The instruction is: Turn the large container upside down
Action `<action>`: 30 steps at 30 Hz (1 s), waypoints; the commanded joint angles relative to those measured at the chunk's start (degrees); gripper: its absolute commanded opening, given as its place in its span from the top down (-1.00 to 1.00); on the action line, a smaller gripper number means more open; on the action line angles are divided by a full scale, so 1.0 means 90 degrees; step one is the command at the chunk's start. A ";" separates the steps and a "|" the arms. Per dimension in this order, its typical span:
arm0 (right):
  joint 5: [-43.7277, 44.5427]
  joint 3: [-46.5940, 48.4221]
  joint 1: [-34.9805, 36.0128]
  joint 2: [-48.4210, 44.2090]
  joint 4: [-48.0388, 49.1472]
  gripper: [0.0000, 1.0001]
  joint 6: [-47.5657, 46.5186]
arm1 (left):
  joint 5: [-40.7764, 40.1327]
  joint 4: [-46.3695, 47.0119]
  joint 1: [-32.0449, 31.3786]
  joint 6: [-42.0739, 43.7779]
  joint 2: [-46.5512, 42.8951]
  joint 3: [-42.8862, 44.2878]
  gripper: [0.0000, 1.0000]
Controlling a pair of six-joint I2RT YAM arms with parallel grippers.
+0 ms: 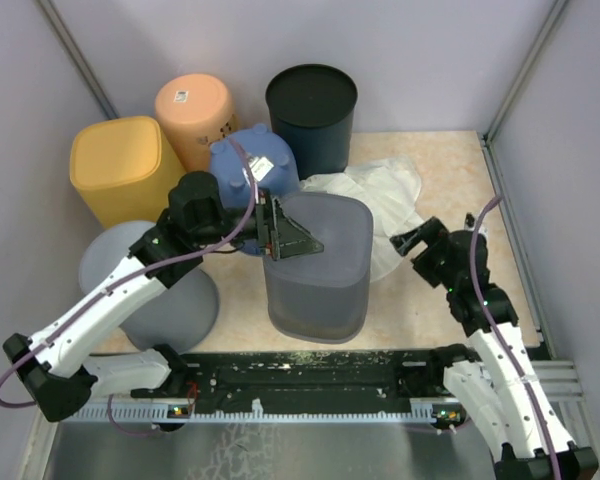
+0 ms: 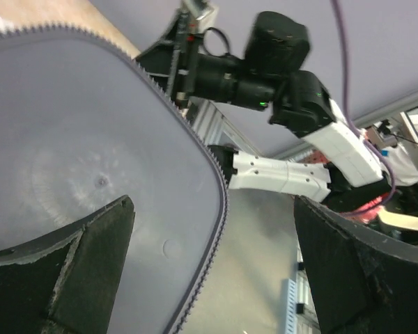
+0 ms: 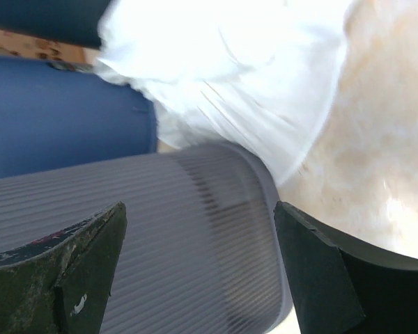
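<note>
The large container [image 1: 316, 275], grey and ribbed, stands at the centre of the counter [image 1: 445, 165], just ahead of the arm bases. In the overhead view its long axis runs roughly vertical. The face turned up is a flat, closed panel with a moulding mark [image 2: 101, 182], so it is judged to be the base. Whether the opening sits flat on the counter cannot be confirmed.

Key relation: the left tool [image 1: 295, 240] is at the container's upper left edge. Its jaws are spread, with one finger [image 2: 70, 268] over the flat panel and the other [image 2: 362, 271] beyond the ribbed edge, clamping nothing. Contact with the panel cannot be determined. The right tool [image 1: 412, 240] lies to the container's right, near but apart. Its jaws are also spread and hold nothing, and the ribbed side wall [image 3: 195, 229] is ahead of them. The left arm is the nearer of the two.

Count:
- Containers: six. Besides the large one, these are a second grey container [image 1: 175, 300] under the left arm, a yellow container [image 1: 125, 165], an orange container [image 1: 195, 105], a blue container [image 1: 242, 160] and a dark navy container [image 1: 311, 100].
- White sheet [image 1: 385, 195]: one, crumpled, behind and to the right of the large container, touching it.
</note>
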 commanded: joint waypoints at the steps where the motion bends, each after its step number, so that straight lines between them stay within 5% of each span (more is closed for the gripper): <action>1: 0.0471 0.1688 0.0049 0.0000 -0.0123 -0.73 -0.1763 | -0.0538 -0.1534 -0.0022 0.1399 -0.0224 0.1050 -0.99; 11: 0.0937 0.3367 0.0046 -0.0128 -0.0023 -0.72 -0.4156 | -0.2426 -0.3484 -0.0022 0.2658 -0.1251 0.1532 -0.99; 19: 0.3238 0.4184 0.0048 0.0883 -0.1226 -0.75 -0.3915 | -0.4850 -0.4395 -0.0027 0.1801 -0.1206 0.1764 -0.99; 30: 0.3593 0.4679 0.0043 0.2040 -0.2335 -0.78 -0.3502 | -0.5830 -0.3865 -0.0027 0.1533 -0.1398 0.1497 -0.99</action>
